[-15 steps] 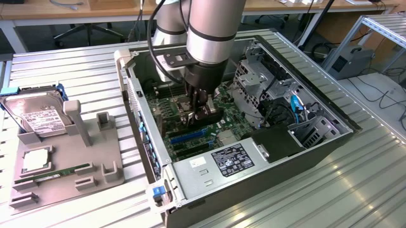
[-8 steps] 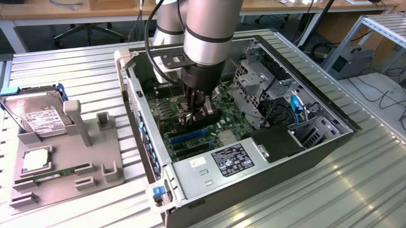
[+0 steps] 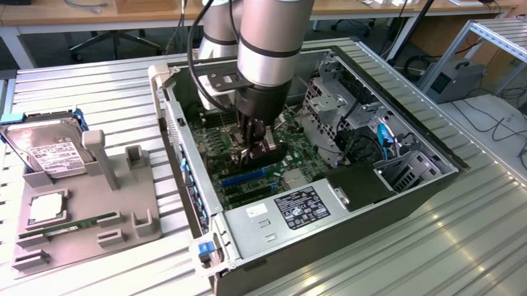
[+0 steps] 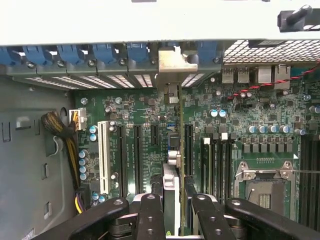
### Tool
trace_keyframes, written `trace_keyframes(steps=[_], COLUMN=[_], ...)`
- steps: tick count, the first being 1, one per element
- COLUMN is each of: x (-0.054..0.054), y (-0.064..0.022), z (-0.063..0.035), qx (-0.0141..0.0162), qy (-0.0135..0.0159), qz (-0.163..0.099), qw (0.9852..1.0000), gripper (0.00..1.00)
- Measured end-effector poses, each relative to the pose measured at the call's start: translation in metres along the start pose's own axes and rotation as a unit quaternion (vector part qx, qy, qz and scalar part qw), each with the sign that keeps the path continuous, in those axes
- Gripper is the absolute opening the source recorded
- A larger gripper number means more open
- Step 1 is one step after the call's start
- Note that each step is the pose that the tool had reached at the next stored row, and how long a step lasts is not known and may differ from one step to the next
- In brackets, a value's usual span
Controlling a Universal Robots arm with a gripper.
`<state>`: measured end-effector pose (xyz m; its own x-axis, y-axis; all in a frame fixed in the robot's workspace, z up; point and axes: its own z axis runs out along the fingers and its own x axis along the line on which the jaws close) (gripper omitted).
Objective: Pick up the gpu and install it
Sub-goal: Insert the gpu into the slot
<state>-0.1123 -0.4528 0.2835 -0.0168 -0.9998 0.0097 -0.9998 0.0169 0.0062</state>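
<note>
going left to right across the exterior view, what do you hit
hard drive → grey parts holder with the memory stick → open computer case, where the gripper holds the gpu down over the motherboard → grey box on the floor

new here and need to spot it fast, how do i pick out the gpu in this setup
Find the open computer case lying on the metal table. The arm's gripper reaches down onto its motherboard, holding the gpu. It is the one card standing on edge, silver bracket at the rear slots, unlike the bare slots beside it.
</note>
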Motion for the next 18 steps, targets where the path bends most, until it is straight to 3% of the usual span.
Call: trace_keyframes(steps=[6, 10, 18], x=[0.0, 0.0, -0.0011], y=[0.0, 0.0, 0.0007], z=[0.0011, 0.0014, 0.0023], qx=[0.0002, 0.0003, 0.0002], qy=[0.0069, 0.0148, 0.0165], qz=[0.0, 0.0, 0.001], qw=[1.0, 0.9999, 0.9999], gripper=[0.27, 0.27, 0.27])
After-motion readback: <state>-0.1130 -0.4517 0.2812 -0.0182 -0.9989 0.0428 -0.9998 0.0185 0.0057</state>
